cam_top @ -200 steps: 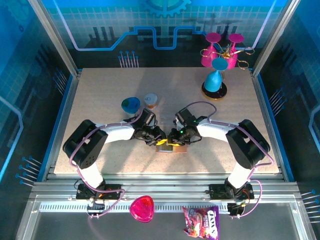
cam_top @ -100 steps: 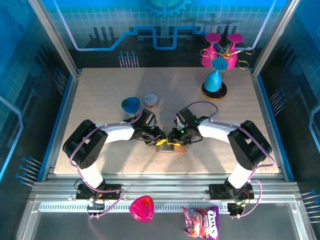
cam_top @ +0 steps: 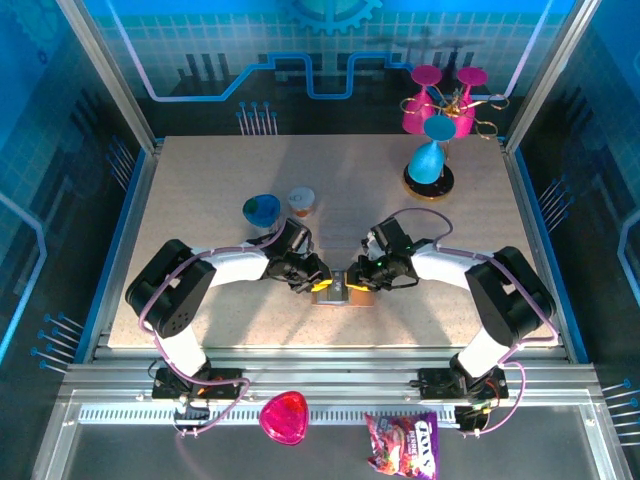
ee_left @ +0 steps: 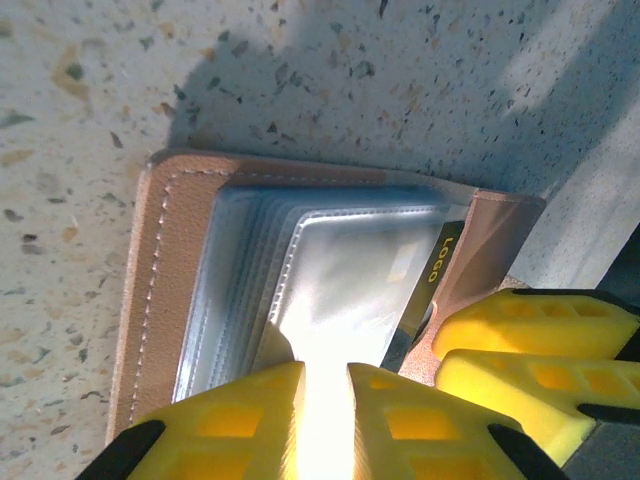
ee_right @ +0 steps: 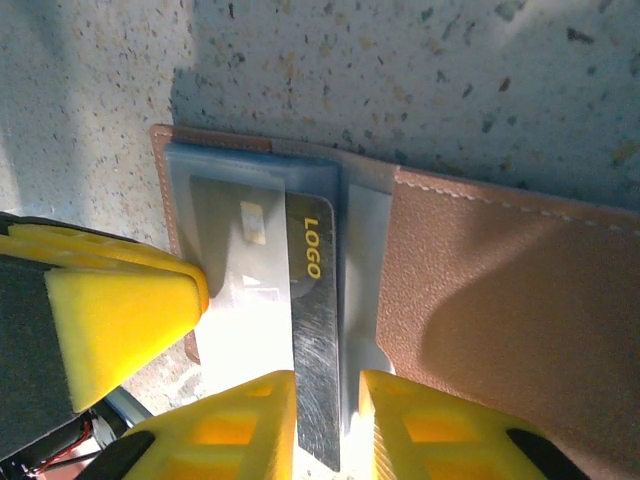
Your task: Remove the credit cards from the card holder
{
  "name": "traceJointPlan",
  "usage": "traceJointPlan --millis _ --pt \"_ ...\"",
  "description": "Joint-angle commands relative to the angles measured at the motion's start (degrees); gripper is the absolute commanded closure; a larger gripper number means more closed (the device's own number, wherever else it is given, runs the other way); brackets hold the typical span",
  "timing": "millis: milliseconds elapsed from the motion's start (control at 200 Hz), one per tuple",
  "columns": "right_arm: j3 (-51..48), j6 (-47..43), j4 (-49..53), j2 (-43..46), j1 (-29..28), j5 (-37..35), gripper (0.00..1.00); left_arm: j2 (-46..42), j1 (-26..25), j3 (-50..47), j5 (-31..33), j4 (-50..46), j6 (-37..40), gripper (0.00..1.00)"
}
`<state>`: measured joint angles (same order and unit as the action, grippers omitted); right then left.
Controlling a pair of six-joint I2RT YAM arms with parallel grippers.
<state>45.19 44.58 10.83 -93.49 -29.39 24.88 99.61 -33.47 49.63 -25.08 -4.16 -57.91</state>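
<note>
The tan card holder [cam_top: 362, 297] lies open on the table between both arms, its clear sleeves fanned out [ee_left: 165, 280]. My left gripper [cam_top: 320, 284] is closing on the edge of a clear plastic sleeve [ee_left: 325, 400]. A dark credit card [ee_right: 315, 320] marked "LOGO" sticks out of its sleeve [ee_left: 440, 265]. My right gripper [ee_right: 327, 420] [cam_top: 350, 283] is part open around that card's free end, right beside the left gripper. The holder's tan flap [ee_right: 500, 300] lies flat to the right. Right fingers [ee_left: 530, 340] sit close to the left ones.
A teal-lidded bowl [cam_top: 262, 209] and a small tan-lidded cup [cam_top: 301, 200] stand behind the left arm. A blue cone on a dark base [cam_top: 430, 160] and pink goblets [cam_top: 440, 100] are at the back right. A pink item [cam_top: 284, 417] and a candy bag [cam_top: 402, 445] lie off the table's front.
The right arm has shifted to the right and its jaws have stayed part open around the dark card. The left gripper has stayed in place on the sleeve.
</note>
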Motion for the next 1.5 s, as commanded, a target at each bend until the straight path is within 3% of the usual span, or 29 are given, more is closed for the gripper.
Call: traceJointPlan --millis 0,710,1046,1496 --pt "-1.5 -0.6 -3.0 -2.1 1.1 2.7 0.78 0.6 0.2 0.2 0.9 -2.1 1.5 0.83" --pt "-7.5 6.8 -21.1 -7.4 2.8 11.8 0.82 1.4 0.2 -0.3 1.5 -3.2 1.7 0.86" --pt "-7.5 4.6 -16.5 -5.4 3.9 9.4 0.89 1.3 0.2 -0.5 1.7 -3.4 1.6 0.86" --pt "-6.1 -0.2 -7.5 -1.6 5.6 7.0 0.90 -0.7 1.2 -1.5 2.8 -5.0 2.7 0.86"
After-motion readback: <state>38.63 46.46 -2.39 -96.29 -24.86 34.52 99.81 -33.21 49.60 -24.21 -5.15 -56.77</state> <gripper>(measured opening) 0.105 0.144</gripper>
